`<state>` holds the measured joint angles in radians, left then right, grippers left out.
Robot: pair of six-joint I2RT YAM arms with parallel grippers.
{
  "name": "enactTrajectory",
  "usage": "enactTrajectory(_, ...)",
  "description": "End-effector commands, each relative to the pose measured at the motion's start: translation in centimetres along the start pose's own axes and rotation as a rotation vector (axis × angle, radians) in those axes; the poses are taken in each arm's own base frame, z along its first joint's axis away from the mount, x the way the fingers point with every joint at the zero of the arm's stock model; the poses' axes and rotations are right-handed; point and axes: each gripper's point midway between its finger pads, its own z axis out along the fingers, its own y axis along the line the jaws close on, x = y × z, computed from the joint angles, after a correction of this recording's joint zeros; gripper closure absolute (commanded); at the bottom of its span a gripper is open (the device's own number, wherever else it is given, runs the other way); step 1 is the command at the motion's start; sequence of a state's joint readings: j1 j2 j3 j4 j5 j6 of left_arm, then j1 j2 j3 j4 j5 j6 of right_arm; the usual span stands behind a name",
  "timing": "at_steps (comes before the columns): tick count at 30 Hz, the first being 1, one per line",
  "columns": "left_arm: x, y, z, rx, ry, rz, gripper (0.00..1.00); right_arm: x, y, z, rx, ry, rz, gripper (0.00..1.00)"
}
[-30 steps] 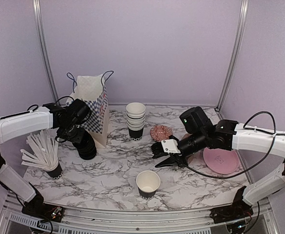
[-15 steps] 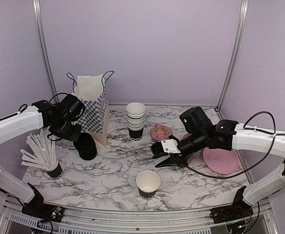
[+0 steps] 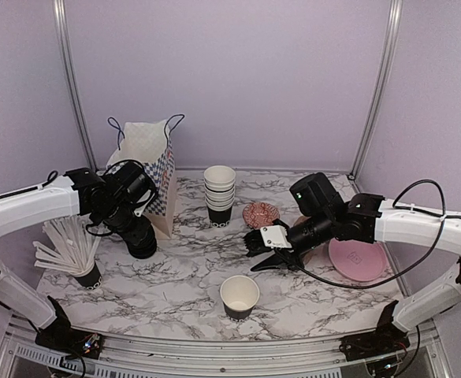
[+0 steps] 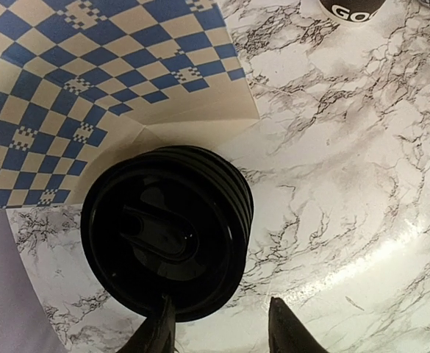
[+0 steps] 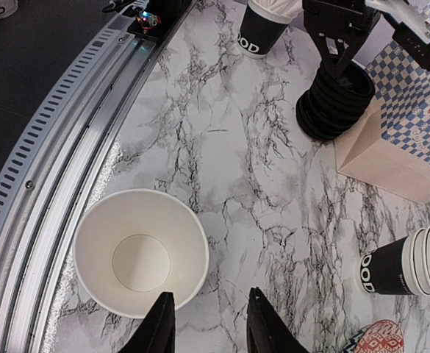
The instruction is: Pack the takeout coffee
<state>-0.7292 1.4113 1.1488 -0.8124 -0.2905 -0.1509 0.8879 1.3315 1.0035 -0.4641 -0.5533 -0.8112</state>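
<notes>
- Just beside the right gripper (image 5: pixel 209 305), off the tip of one finger and not between the two, stands the takeout coffee cup (image 5: pixel 141 254). It is upright on the marble table (image 5: pixel 259 184).
- Seen from the right wrist, the cup has no lid. Its mouth is a plain round white rim, and its wall and flat bottom are white inside. Nothing shows in it.
- From the top view, the cup's outer wall is black below the white rim. Any print near the base is too small to read.
- Right gripper: the fingers are parted to a narrow gap with only bare marble between them, so nothing is held.
- Under the left gripper (image 4: pixel 220 316) sits a stack of black lids (image 4: pixel 167 228). One fingertip (image 4: pixel 162 323) overlaps the stack's near rim, and the other is clear of it over the marble.
- Left gripper: the fingers are apart with nothing between them. Whether the overlapping tip touches the top lid cannot be told.
- Beyond the lids from the left gripper stands a blue-and-cream checked paper bag (image 4: pixel 75 88), its base just beside the stack.
- Further out from the right gripper, on the other side from the cup, is a stack of white-rimmed cups (image 5: pixel 413 268). It stands upright on the table and well apart from the single cup.
</notes>
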Motion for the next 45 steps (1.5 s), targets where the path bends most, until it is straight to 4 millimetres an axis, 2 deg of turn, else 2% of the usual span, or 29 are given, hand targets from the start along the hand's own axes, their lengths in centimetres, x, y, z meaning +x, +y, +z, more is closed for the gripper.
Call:
enactTrajectory(1,0.5,0.0,1.5,-0.026,0.039,0.044,0.55,-1.0,-0.7,-0.4,0.013,-0.023,-0.004,0.68)
enactTrajectory(13,0.3,-0.7,2.9,-0.012,0.063,0.064,0.58,-0.6,-0.7,-0.2,0.018,-0.014,-0.004,0.68)
enactTrajectory(31,0.1,-0.5,3.3,-0.036,0.068,0.058,0.88,-0.2,-0.7,0.1,0.018,-0.005,0.000,0.68)
enactTrajectory(38,-0.8,-0.5,1.7,-0.009,0.028,0.038,0.94,-0.3,-0.7,0.1,0.014,-0.005,0.002,0.68)
enactTrajectory(45,-2.5,-0.8,-1.7,0.060,-0.038,0.008,0.94,-0.8,-0.9,-0.2,0.007,-0.009,0.003,0.68)
